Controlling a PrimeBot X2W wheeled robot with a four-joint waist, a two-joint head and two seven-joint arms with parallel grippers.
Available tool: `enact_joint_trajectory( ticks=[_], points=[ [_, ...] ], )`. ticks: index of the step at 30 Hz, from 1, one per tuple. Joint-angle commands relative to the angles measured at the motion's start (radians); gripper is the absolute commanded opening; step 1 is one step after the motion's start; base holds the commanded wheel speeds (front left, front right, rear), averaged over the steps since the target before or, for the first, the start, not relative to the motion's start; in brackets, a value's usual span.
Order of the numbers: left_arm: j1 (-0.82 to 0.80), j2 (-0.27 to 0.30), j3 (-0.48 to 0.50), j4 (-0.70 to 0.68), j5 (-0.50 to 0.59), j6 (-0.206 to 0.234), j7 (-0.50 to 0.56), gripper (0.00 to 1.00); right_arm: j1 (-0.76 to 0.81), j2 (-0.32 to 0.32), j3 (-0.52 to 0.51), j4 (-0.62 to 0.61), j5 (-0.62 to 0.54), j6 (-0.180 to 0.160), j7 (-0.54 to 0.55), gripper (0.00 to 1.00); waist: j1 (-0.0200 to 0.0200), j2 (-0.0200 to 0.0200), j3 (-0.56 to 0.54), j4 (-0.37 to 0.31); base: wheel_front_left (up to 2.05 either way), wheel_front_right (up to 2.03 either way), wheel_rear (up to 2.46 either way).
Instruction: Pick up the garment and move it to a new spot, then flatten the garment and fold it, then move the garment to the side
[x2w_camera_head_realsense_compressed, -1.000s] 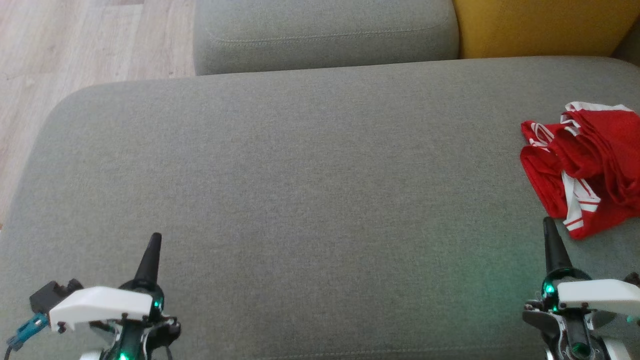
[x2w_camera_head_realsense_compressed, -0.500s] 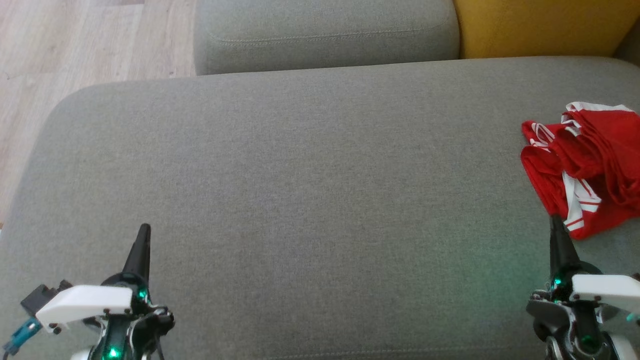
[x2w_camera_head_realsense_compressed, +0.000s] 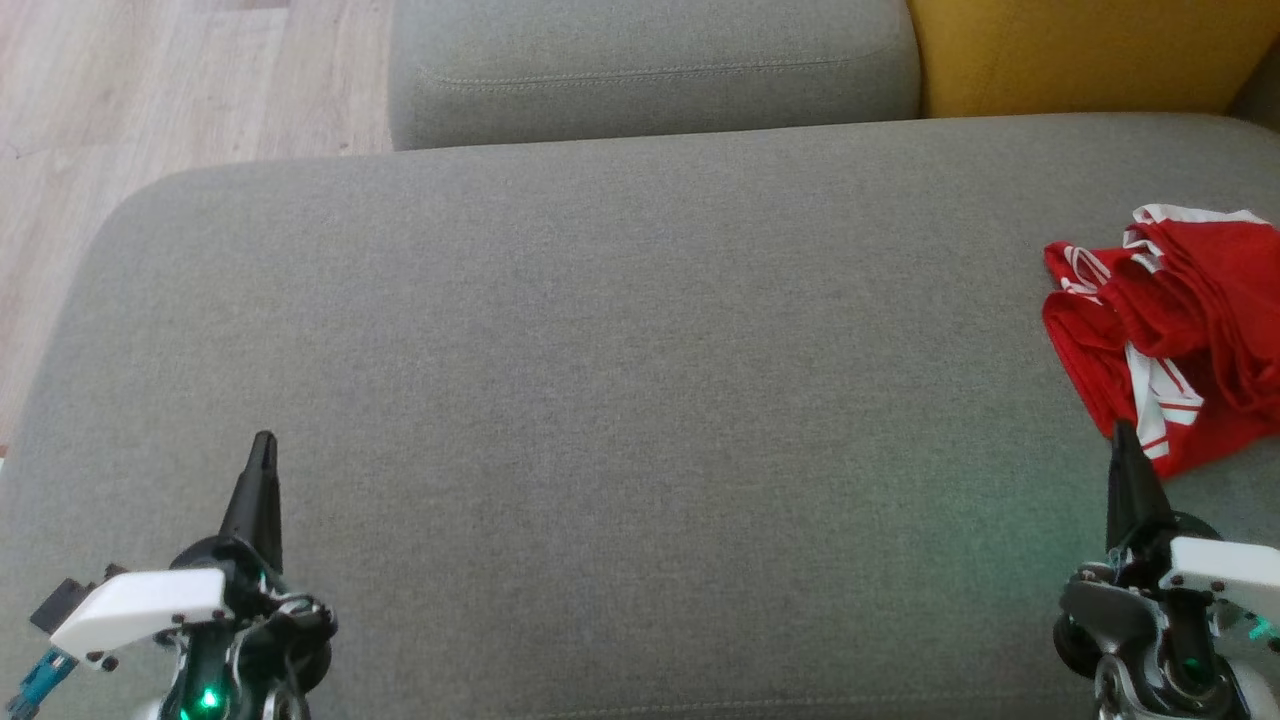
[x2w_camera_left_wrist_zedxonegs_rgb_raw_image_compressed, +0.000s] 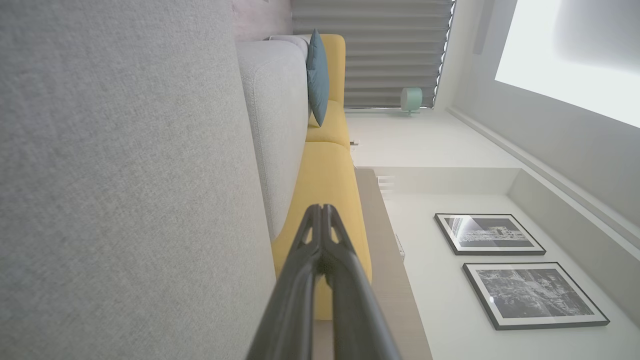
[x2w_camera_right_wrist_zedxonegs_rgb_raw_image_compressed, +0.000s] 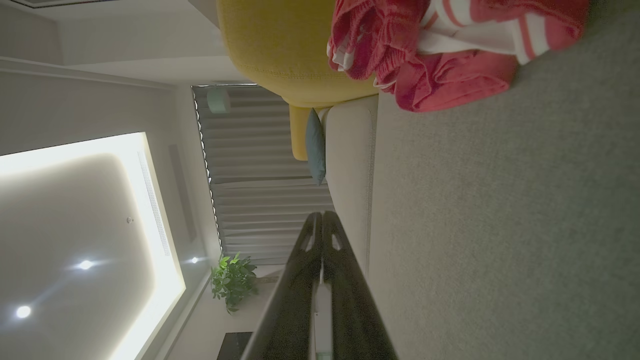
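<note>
The garment is a crumpled red piece with white stripes, lying at the right edge of the grey sofa seat; the right wrist view shows the garment bunched at the top. My right gripper is shut and empty, its tip just at the garment's near edge; its fingers are pressed together. At the lower left, far from the garment, my left gripper is shut and empty, with its fingers together.
A grey back cushion and a yellow cushion stand behind the seat. Wooden floor lies to the left. The broad middle of the seat carries nothing. A blue pillow leans on the sofa farther off.
Both grippers have drifted outward and forward: the left one to the left, the right one to the right, up to the garment's near edge. The garment has not moved.
</note>
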Motion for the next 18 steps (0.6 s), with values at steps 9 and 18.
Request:
enact_joint_trajectory(
  ticks=[9, 18],
  points=[
    [-0.052, 0.008, 0.038, -0.026, -0.002, -0.007, 0.01, 0.0, -0.051, -0.014, 0.015, -0.032, 0.004, 0.003, 0.012, 0.0, 0.0, 0.0, 0.0, 0.0, 0.0, 0.0, 0.0],
    [-0.053, 0.006, 0.042, -0.025, 0.001, -0.007, 0.012, 0.0, -0.052, -0.011, 0.011, -0.032, 0.0, 0.003, 0.015, 0.0, 0.0, 0.0, 0.0, 0.0, 0.0, 0.0, 0.0]
  ],
)
